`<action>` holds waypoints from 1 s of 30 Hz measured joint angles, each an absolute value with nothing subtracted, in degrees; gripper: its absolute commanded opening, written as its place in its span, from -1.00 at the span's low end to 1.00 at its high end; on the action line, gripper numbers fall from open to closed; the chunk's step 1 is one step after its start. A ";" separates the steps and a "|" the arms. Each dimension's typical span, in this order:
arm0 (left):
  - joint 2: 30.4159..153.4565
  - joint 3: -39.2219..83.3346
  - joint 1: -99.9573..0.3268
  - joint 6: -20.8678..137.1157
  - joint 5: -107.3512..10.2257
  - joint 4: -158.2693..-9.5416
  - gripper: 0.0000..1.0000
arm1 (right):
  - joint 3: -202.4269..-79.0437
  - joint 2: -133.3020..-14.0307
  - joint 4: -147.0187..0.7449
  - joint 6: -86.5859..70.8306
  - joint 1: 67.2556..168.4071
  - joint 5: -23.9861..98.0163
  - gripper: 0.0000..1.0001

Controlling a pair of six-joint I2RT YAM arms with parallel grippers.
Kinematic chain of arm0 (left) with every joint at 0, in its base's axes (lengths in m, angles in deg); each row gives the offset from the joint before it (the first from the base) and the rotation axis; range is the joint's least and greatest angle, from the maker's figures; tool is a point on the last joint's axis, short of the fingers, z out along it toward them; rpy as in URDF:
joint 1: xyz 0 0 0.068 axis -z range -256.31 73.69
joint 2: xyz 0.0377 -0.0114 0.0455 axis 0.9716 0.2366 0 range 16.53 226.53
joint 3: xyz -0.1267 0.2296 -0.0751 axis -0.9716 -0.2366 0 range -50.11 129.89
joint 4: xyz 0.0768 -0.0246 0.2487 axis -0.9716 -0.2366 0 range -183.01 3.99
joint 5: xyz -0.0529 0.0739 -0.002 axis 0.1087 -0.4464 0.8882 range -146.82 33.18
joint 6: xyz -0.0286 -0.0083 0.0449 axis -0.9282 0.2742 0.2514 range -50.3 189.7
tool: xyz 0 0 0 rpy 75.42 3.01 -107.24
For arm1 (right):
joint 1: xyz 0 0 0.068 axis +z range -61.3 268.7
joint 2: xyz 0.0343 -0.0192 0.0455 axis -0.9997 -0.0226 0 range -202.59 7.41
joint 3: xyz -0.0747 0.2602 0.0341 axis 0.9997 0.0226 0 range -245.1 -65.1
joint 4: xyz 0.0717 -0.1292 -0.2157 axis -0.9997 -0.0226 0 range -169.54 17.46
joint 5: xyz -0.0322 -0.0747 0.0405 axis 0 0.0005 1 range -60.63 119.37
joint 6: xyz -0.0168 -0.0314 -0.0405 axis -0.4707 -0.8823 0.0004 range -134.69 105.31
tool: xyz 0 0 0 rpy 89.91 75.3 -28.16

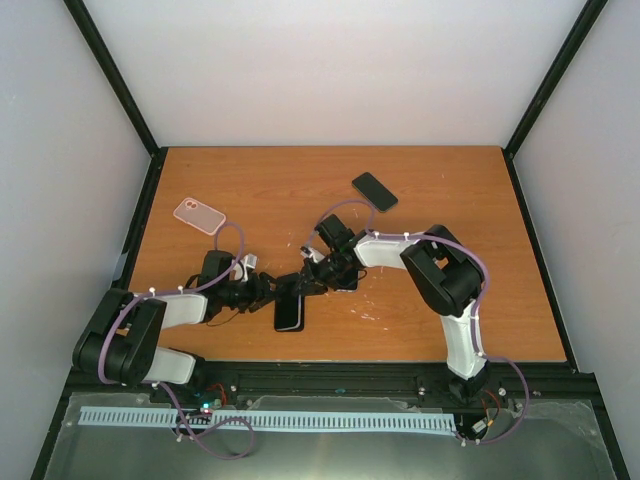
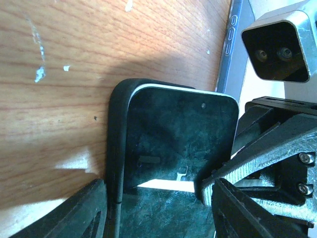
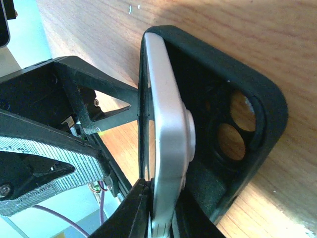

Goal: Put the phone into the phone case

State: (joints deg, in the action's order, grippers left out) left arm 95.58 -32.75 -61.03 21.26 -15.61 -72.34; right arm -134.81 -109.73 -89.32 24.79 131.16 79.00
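A phone [image 1: 289, 312] with a black screen and silver rim lies partly in a black phone case near the table's front middle. In the left wrist view the phone [image 2: 178, 139] fills the case [image 2: 116, 129], whose left wall shows. My left gripper [image 2: 158, 192] straddles the case end, its left finger [image 2: 84, 213] against the case's side. From the right wrist, the phone's silver edge [image 3: 166, 114] stands tilted up out of the case [image 3: 257, 99], whose camera holes show wood. My right gripper [image 3: 163, 194] is shut on that raised edge. Both grippers, left [image 1: 268, 291] and right [image 1: 312, 278], meet at the phone.
A second black phone [image 1: 374, 191] lies at the back middle of the wooden table [image 1: 418, 320]. A pink case [image 1: 199, 214] lies at the back left. Black frame posts and white walls border the table.
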 measured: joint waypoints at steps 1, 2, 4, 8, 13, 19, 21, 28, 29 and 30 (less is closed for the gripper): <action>95.58 -32.75 -61.03 21.26 -15.61 -72.34 0.16 | -134.81 -109.86 -89.19 24.77 131.12 79.26 -0.81; 95.60 -32.75 -61.03 21.26 -15.61 -72.32 0.15 | -134.81 -109.95 -89.03 24.77 131.07 79.48 -0.82; 95.60 -32.75 -61.03 21.26 -15.61 -72.32 0.16 | -134.81 -110.03 -88.97 24.77 131.01 79.70 -0.81; 95.60 -32.75 -61.03 21.21 -15.68 -72.34 0.15 | -134.81 -110.08 -88.92 24.73 130.94 79.72 -0.74; 95.58 -32.75 -61.03 20.97 -15.72 -72.34 0.15 | -134.51 -110.06 -89.67 24.16 131.10 76.44 -0.62; 94.75 -32.77 -60.41 20.41 -14.96 -71.68 0.14 | -132.69 -107.48 -89.64 24.09 131.07 71.33 -0.43; 94.24 -32.77 -60.37 20.19 -14.72 -71.53 0.14 | -132.65 -106.49 -90.21 23.96 130.99 69.41 -0.34; 93.48 -32.81 -60.17 20.10 -14.13 -71.40 0.09 | -132.48 -103.45 -93.82 22.39 130.57 63.00 -0.36; 93.50 -32.83 -60.17 20.10 -14.13 -71.44 0.09 | -132.23 -103.15 -94.32 22.21 130.33 61.95 -0.41; 93.50 -32.86 -60.17 20.10 -14.15 -71.42 0.09 | -131.89 -102.89 -94.63 22.19 130.16 61.17 -0.44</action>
